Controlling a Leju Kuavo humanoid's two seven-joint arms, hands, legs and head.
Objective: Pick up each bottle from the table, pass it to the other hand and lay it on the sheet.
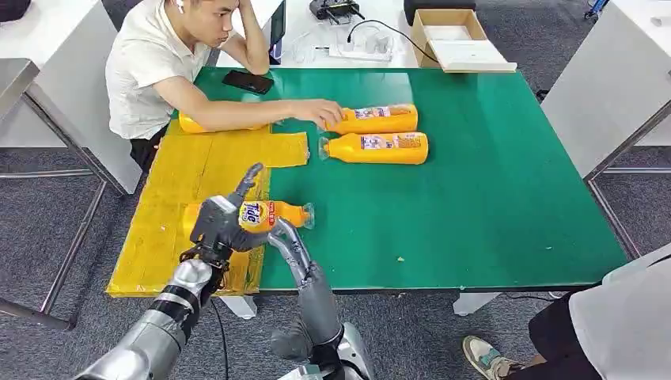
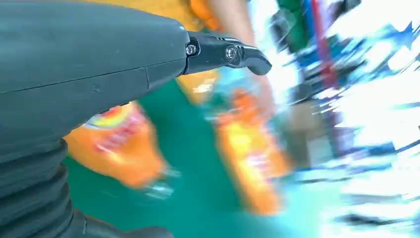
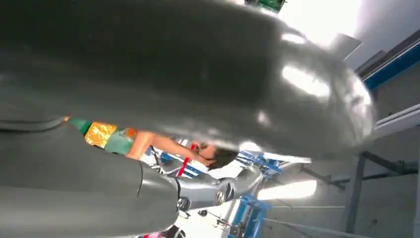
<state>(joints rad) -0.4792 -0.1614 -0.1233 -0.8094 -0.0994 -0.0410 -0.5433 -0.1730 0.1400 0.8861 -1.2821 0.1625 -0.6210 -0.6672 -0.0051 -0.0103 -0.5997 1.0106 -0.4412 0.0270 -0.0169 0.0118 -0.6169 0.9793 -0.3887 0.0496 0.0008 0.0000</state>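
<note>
Your left robot hand (image 1: 217,226) is open above the orange bottle (image 1: 265,214) over the yellow sheet (image 1: 190,206) edge, right robot hand (image 1: 293,245) open too; smooth rigid plastic looks slippery, so take the body, not the cap.

Head view is bright, even, sharp. Left wrist view smears with motion blur; right wrist view is mostly blocked by the hand, glare-streaked.

The head view looks down over the table (image 1: 490,198), while both wrist views sit close behind their hands, sharing with it the person (image 1: 158,71).
</note>
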